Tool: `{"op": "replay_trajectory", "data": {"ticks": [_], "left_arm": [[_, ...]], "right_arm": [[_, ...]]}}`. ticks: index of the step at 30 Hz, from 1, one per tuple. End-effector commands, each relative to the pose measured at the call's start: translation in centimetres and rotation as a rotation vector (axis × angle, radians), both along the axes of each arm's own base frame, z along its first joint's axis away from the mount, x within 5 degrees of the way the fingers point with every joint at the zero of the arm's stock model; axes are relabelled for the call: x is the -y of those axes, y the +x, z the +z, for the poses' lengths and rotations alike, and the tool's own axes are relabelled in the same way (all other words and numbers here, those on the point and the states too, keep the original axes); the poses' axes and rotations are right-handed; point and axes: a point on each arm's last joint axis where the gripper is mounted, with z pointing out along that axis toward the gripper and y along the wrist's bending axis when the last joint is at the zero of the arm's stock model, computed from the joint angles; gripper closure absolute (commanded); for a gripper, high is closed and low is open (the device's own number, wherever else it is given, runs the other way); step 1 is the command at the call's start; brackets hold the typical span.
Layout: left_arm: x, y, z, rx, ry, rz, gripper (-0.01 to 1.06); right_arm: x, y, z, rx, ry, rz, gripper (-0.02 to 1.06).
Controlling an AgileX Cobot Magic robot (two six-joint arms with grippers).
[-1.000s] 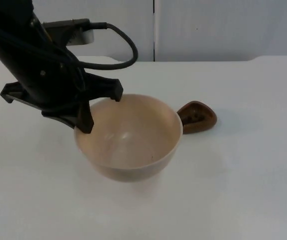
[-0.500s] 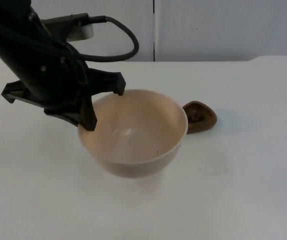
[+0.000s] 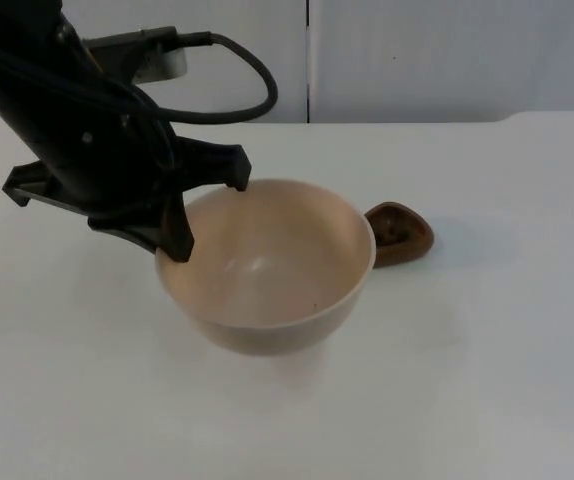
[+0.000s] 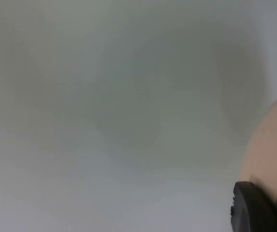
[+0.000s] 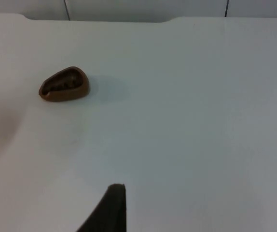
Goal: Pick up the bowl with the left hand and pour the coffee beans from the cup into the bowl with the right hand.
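Observation:
A cream bowl (image 3: 267, 270) hangs a little above the white table, empty, with its shadow under it. My left gripper (image 3: 179, 245) is shut on the bowl's left rim; the left wrist view has the bowl's wall (image 4: 269, 150) beside a black fingertip (image 4: 254, 210). To the right of the bowl, a small brown cup (image 3: 400, 233) with dark coffee beans stands on the table. In the right wrist view the cup (image 5: 64, 85) stands far ahead of my right gripper (image 5: 110, 212), which waits back over bare table.
The grey partition wall (image 3: 417, 60) closes the table's far edge. Open table top (image 3: 497, 350) lies right of the cup and in front of the bowl.
The left gripper carried the bowl slightly to the right and up, covering a little more of the cup's left edge; over the last half second nothing moved.

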Motion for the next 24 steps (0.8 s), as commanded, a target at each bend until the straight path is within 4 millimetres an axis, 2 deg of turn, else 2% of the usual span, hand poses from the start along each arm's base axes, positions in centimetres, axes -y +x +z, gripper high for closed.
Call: {"op": "replay_trajectory", "data": {"ticks": [1,6,13,17,18,20,24], "left_arm": [[0.0,0.0,0.4,0.010,-0.016,0.017,1.05],[0.0,0.0,0.4,0.010,-0.016,0.017,1.05],[0.0,0.0,0.4,0.010,-0.016,0.017,1.05],[0.0,0.0,0.4,0.010,-0.016,0.017,1.05],[0.0,0.0,0.4,0.010,-0.016,0.017,1.05],[0.0,0.0,0.4,0.010,-0.016,0.017,1.05],[0.0,0.0,0.4,0.010,-0.016,0.017,1.05]], "right_arm": [[0.0,-0.2,0.8,0.057,0.000,-0.009,-0.01],[-0.1,1.5,3.6,0.023,0.002,-0.008,-0.01],[-0.3,4.3,6.1,-0.024,-0.001,-0.010,-0.01],[-0.5,7.3,8.2,-0.075,0.000,-0.009,-0.01],[-0.5,8.1,8.4,-0.093,-0.001,-0.009,-0.01],[-0.6,8.5,8.6,-0.102,-0.002,-0.009,-0.01],[-0.7,11.5,9.4,-0.160,-0.005,-0.010,-0.01]]}}
